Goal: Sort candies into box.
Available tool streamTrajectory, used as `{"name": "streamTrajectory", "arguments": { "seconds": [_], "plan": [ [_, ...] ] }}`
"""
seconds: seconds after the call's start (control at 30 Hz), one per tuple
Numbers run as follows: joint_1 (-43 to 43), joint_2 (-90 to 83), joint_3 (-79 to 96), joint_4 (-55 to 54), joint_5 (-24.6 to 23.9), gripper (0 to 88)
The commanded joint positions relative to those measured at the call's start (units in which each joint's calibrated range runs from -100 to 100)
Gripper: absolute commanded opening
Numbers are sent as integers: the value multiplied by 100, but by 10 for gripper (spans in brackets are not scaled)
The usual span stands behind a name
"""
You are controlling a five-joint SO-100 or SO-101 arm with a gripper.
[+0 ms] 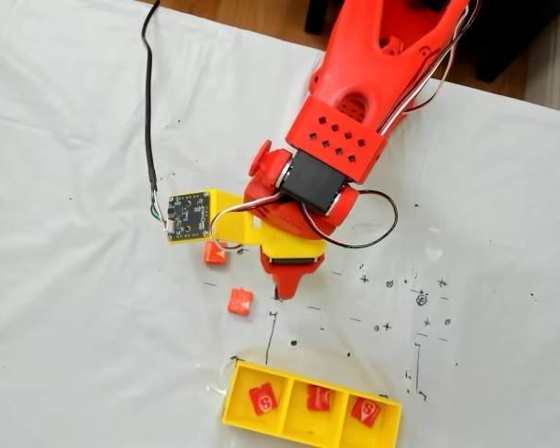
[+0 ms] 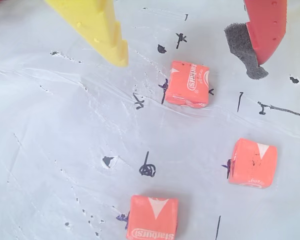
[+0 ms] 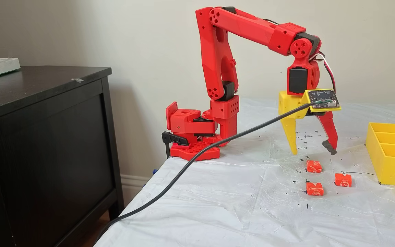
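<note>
Nearest the side camera: three loose candies on the plastic-covered table [image 3: 218,206], in a small cluster well short of the box. One at the front [image 3: 314,189], one toward the box [image 3: 343,180], one farthest back [image 3: 314,166], right under the arm.

Gripper [image 3: 312,151] hangs above that back candy, spread wide, nothing in it. Wrist view confirms: yellow finger [image 2: 97,30] and red finger with foam pad [image 2: 262,35] straddle open air, with the target candy [image 2: 188,84] below and between them, not touching either.

Step in hand, as I read it: lining up on the fourth candy. Next move needs a straight drop so both tips bracket it, then close (it sits slightly skewed to the jaws, so a small wrist turn may help).

Box [image 1: 310,439] sits past the cluster, yellow, three bins in a row, one candy in each: left [image 1: 262,399], middle [image 1: 319,399], right [image 1: 365,412] in the top-down view. So roughly half done.

Candies are small square red-orange wrapped pieces, white triangle and lettering on some faces; wrappers look slick and light.
</note>
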Motion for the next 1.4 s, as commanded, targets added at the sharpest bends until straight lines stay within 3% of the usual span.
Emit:
{"name": "streamTrajectory", "arguments": {
  "seconds": [0.0,1.37],
  "plan": [
    [-88,-29,-89,-111,-20,306],
    [-360,565,394,-1266,-63,285]
  ]
}}
